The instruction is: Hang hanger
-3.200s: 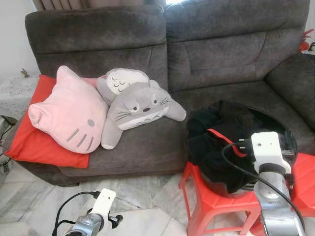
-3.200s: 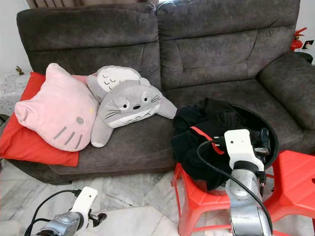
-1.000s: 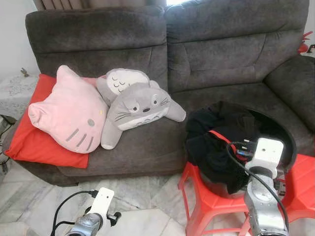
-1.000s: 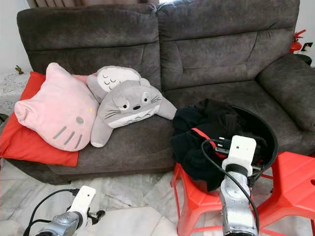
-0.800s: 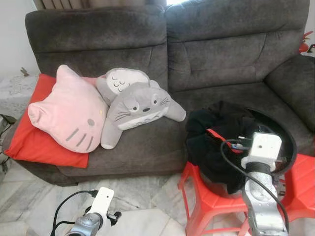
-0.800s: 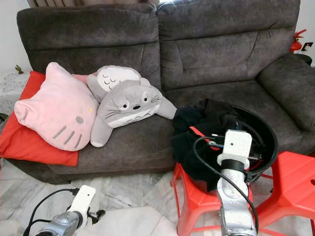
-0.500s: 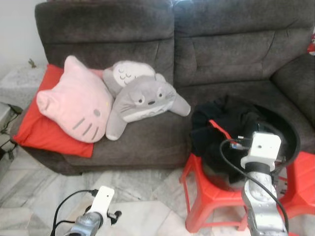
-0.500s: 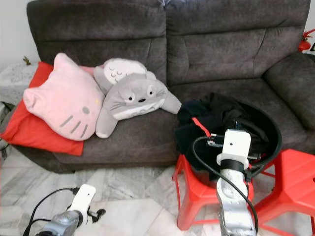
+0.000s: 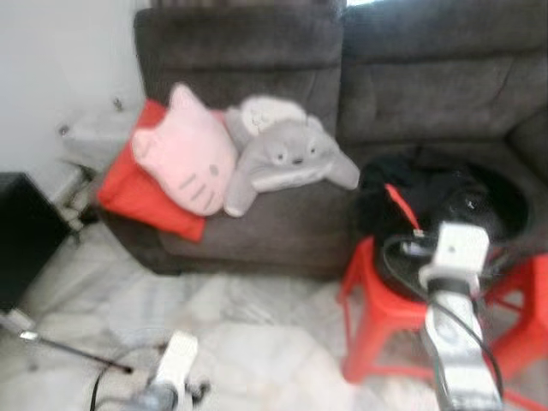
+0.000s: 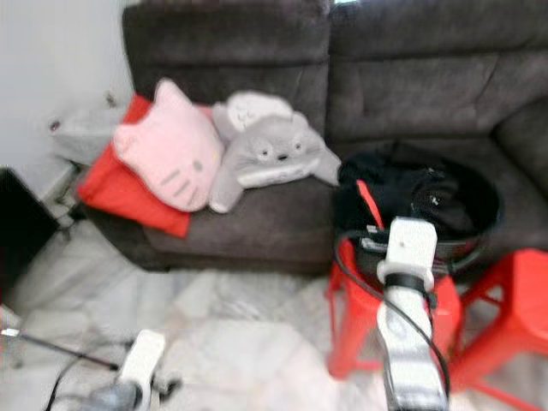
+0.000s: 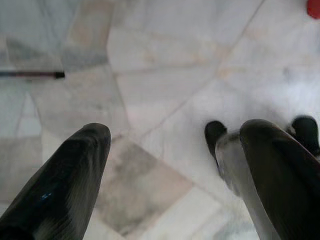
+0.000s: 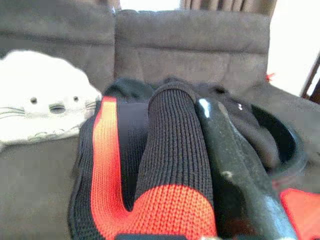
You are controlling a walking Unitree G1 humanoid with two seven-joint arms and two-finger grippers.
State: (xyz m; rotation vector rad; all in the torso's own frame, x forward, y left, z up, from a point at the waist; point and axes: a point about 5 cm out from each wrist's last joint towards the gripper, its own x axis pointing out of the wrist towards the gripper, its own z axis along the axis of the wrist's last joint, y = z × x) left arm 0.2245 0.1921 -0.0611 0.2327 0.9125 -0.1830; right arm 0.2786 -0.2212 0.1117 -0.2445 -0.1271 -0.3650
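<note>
Down by the marble floor (image 11: 165, 85), the left gripper (image 11: 172, 165) hangs idle with its jaws spread apart, holding nothing. The right gripper (image 12: 200, 165) is raised over the red stool (image 9: 377, 317), jaws clamped on black-and-red knit fabric (image 12: 150, 165). Just beyond, a black basin (image 10: 479, 214) holds dark clothes (image 9: 411, 193). I can't make out a hanger. Behind, plush cushions (image 9: 248, 154) lie on the grey sofa (image 9: 411, 77).

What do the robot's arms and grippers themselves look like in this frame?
Both arms are silver with a white block at the wrist and a black cable looping off it. The left gripper has two long, rounded black fingers. The right gripper shows a glossy black finger.
</note>
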